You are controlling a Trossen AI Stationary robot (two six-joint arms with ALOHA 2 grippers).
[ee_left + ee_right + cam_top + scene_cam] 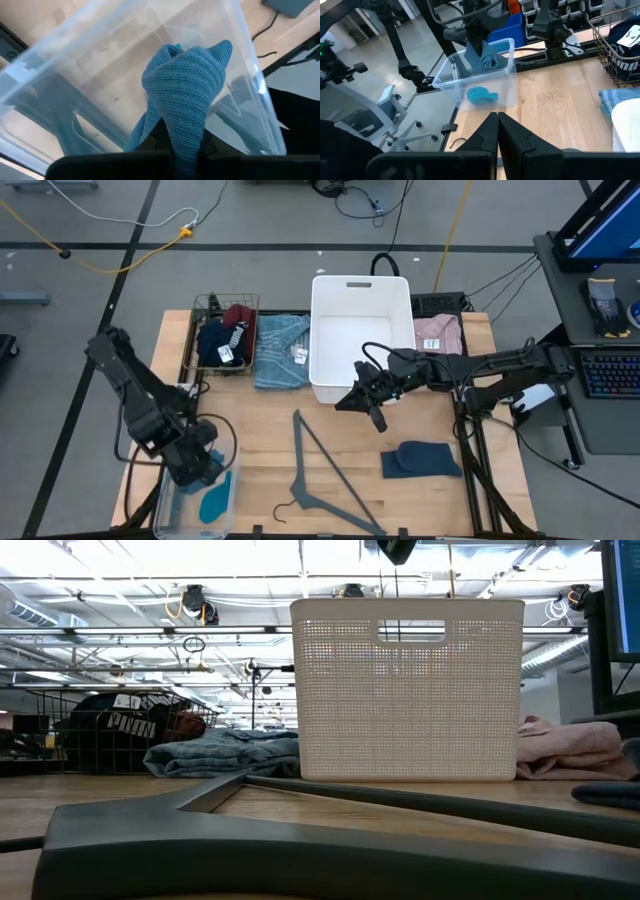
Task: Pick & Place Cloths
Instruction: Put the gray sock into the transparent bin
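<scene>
From above, I see my left end effector [205, 463] at the near left corner of the wooden surface [260, 445], over the clear plastic bin [196, 501] that already has a teal cloth [215, 500] lying in it. My right end effector [377, 417] hovers mid-surface just near of the white perforated plastic basket [361, 330], fingers pressed together on nothing. A folded slate-blue cloth [420, 459] lies to its near right, and the grey plastic clothes hanger [325, 472] sprawls between the two arms. Further cloths wait at the far edge: dark ones in the black wire basket [226, 332], a light-blue folded cloth [281, 350] and a pink folded cloth [438, 332].

The level view shows the white basket with the hanger lying across in front.

In the left wrist view, the left end effector pinches a blue knitted cloth [186, 95] above the bin's open mouth.

The right wrist view shows that cloth bunched near the bin's rim.

My worry: if I let go here, the cloth may drape over the rim and slide outside. The right arm, sweeping toward the slate-blue cloth, could also nudge the hanger.
</scene>
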